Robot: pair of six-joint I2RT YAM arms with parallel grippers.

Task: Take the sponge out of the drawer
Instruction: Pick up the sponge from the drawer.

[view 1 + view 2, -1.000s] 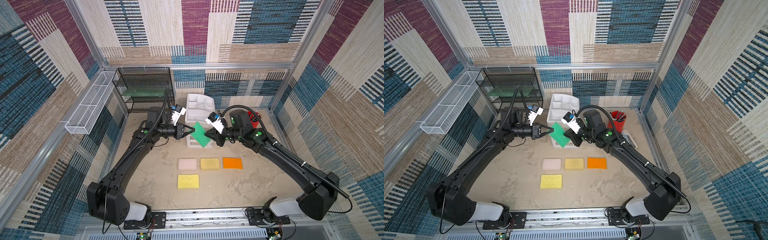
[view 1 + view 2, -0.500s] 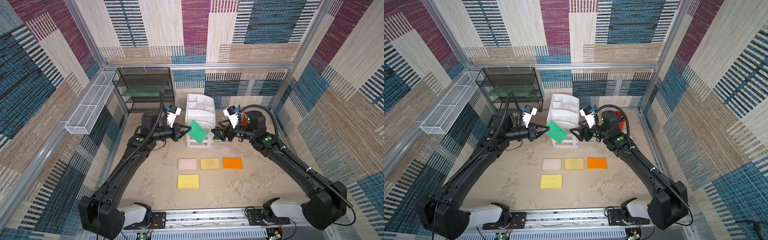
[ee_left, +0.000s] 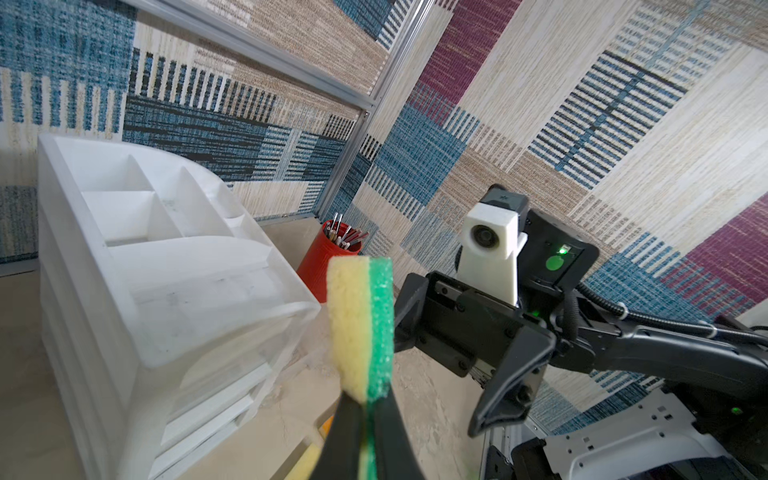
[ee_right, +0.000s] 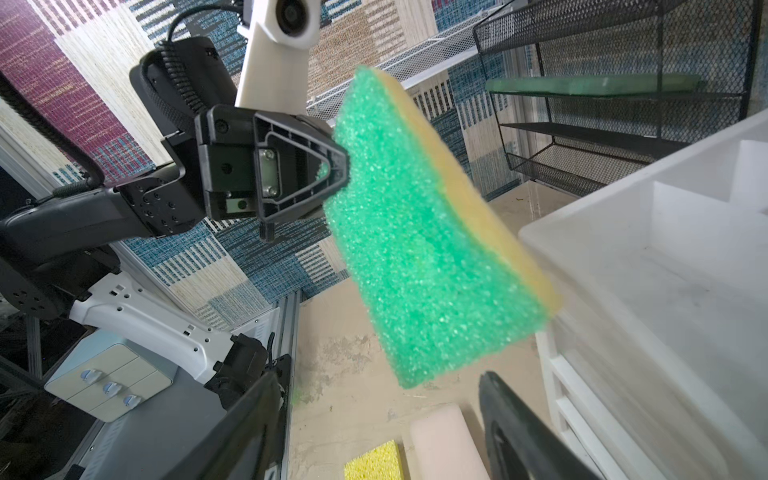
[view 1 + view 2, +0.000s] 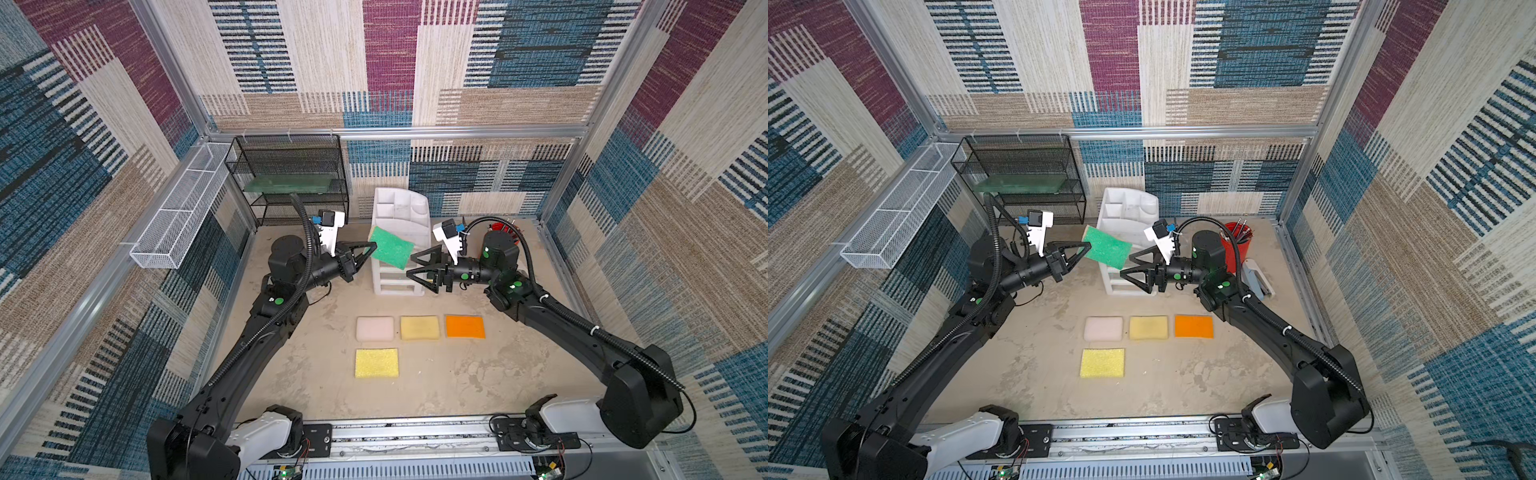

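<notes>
Now, sponge: green-and-yellow rectangular foam sponge (image 5: 391,248), held in the air in front of the white plastic drawer tower (image 5: 401,210)
Left end effector (image 5: 371,252): clamped on the sponge's edge
Right end effector (image 5: 410,264): fingers spread apart, just beside the sponge, gripping nothing
Counter (image 5: 316,365): four other sponges lying flat

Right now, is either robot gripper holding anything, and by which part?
The left gripper pinches the green-and-yellow sponge by one edge, in the air. The right gripper is open and empty.

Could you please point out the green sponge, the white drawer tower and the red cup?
green sponge (image 5: 392,248): top view, middle of its green face.
white drawer tower (image 5: 402,207): top view, compartmented tray top.
red cup (image 5: 1236,245): top view, outer wall.
</notes>
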